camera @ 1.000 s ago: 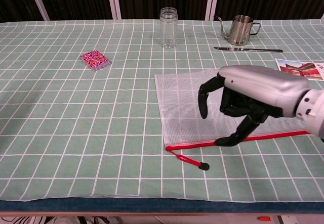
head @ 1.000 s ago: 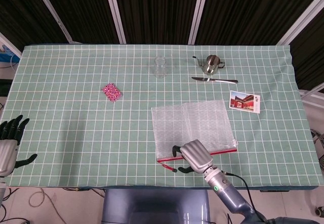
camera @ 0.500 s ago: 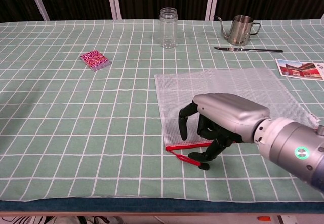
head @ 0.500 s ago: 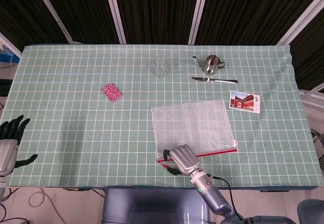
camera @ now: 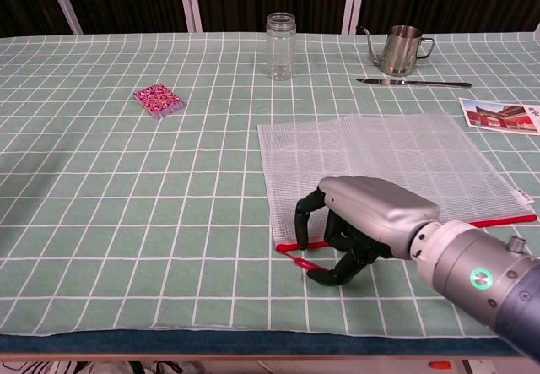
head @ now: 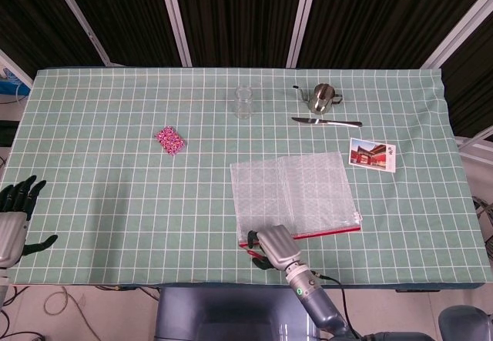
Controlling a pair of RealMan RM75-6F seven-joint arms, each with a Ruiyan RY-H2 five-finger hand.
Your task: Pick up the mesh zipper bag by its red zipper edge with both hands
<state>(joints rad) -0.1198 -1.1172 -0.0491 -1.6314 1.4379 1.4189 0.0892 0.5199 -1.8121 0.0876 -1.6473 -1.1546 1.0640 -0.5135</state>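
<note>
The clear mesh zipper bag (head: 296, 191) (camera: 388, 159) lies flat on the green checked cloth, its red zipper edge (head: 331, 232) (camera: 498, 219) toward me. My right hand (head: 269, 245) (camera: 363, 222) arches over the left end of that edge. Its fingertips (camera: 300, 237) touch down at the bag's corner and the thumb rests by the red pull cord (camera: 297, 261). Nothing is lifted or pinched that I can see. My left hand (head: 14, 214) hangs off the table's left front corner, far from the bag, with its fingers apart and holding nothing; the chest view does not show it.
A glass jar (head: 244, 102) (camera: 281, 46), a metal pitcher (head: 322, 96) (camera: 403, 49) and a knife (head: 327, 122) (camera: 413, 82) stand at the back. A postcard (head: 373, 155) (camera: 498, 115) lies right of the bag. A small pink patterned packet (head: 170, 139) (camera: 158, 100) sits to the left.
My right hand has slid left along the red zipper edge and lowered onto the bag's left corner by the pull cord. The left hand and the bag have not moved.
</note>
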